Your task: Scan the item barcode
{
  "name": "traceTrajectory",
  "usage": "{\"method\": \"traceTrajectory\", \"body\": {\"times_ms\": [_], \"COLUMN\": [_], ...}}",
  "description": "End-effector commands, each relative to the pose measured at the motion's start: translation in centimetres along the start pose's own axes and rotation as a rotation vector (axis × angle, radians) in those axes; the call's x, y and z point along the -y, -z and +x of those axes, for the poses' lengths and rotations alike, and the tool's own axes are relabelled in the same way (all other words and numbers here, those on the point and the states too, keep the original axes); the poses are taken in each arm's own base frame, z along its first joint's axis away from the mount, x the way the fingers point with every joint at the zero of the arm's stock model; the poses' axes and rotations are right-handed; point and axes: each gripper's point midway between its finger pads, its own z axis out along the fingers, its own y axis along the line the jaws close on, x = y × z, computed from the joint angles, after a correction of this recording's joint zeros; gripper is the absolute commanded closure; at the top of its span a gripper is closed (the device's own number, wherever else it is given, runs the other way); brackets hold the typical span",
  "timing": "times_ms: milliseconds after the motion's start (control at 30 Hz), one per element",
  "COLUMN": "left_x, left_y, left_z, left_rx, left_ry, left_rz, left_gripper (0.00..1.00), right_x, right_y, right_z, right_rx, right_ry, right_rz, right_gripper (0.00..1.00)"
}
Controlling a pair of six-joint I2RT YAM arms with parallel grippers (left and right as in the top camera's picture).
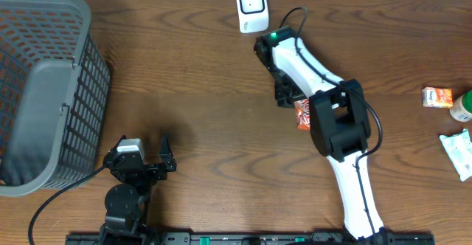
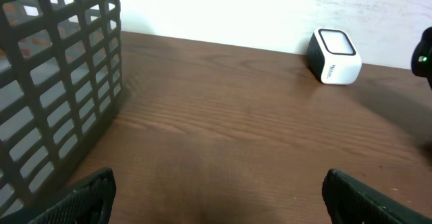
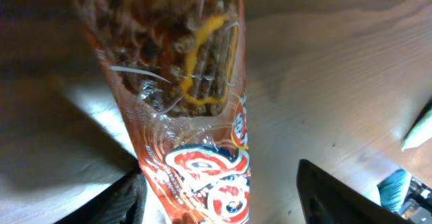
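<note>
The item is an orange-red snack packet (image 3: 196, 116) with a clear window. It lies on the wooden table between the fingers of my right gripper (image 3: 233, 197). The jaws stand open: the packet rests against the left finger (image 3: 125, 200), and a wide gap separates it from the right finger (image 3: 337, 193). From overhead, only the packet's end (image 1: 303, 115) shows beside the right arm, below the white scanner (image 1: 251, 7). No barcode shows on the packet. My left gripper (image 1: 144, 160) rests open and empty near the front edge, with the scanner (image 2: 334, 57) far ahead of it.
A grey mesh basket (image 1: 44, 90) fills the left side of the table and stands close to the left gripper. At the far right lie a small orange box (image 1: 436, 97), a green-topped bottle (image 1: 463, 106) and a white-green packet (image 1: 459, 153).
</note>
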Motion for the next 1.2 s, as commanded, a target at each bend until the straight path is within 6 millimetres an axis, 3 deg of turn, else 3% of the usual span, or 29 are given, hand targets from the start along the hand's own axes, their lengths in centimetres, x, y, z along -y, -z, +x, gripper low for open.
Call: {"method": "traceTrajectory", "body": {"times_ms": [0,67,200,367,500,667,733,900,967,1167], "left_x": [-0.3,-0.3,-0.3,-0.3,-0.3,-0.3,-0.3,-0.3,-0.3,-0.3], "left_y": [-0.2,-0.2,-0.2,-0.2,-0.2,-0.2,-0.2,-0.2,-0.2,-0.2], "left_z": [1.2,1.2,1.2,1.2,1.2,1.2,1.2,1.2,1.2,1.2], "left_rx": [-0.033,-0.033,-0.034,-0.033,-0.034,-0.033,-0.033,-0.033,-0.033,-0.033], "left_ry": [-0.021,-0.021,-0.021,-0.021,-0.021,-0.021,-0.021,-0.021,-0.021,-0.021], "left_rz": [-0.011,-0.011,-0.011,-0.011,-0.011,-0.011,-0.011,-0.011,-0.011,-0.011], "left_gripper": [0.02,0.02,0.02,0.02,0.02,0.02,0.02,0.02,0.02,0.02], "right_x": [-1.9,-2.5,-3.4,-6.2,-9.4,-12.6,-12.9,-12.0,-11.9,-12.4], "right_y": [-6.3,-8.0,-10.2,-9.6,-5.9,3.4,7.3,13.7,15.1,15.3], "right_z": [1.4,2.6,4.0,4.4,4.6,6.0,6.9,8.5,8.7,8.7], "right_rx": [-0.116,-0.146,-0.173,-0.205,-0.214,-0.162,-0.126,-0.065,-0.052,-0.030], "right_ry": [0.041,0.050,0.054,0.130,0.237,0.447,0.521,0.624,0.644,0.670], "right_rz": [0.021,0.013,-0.006,-0.177,-0.435,-0.900,-1.072,-1.380,-1.476,-1.561], "right_gripper": [0.52,0.77,0.99,0.99,0.99,0.99,0.99,0.99,0.99,0.99]}}
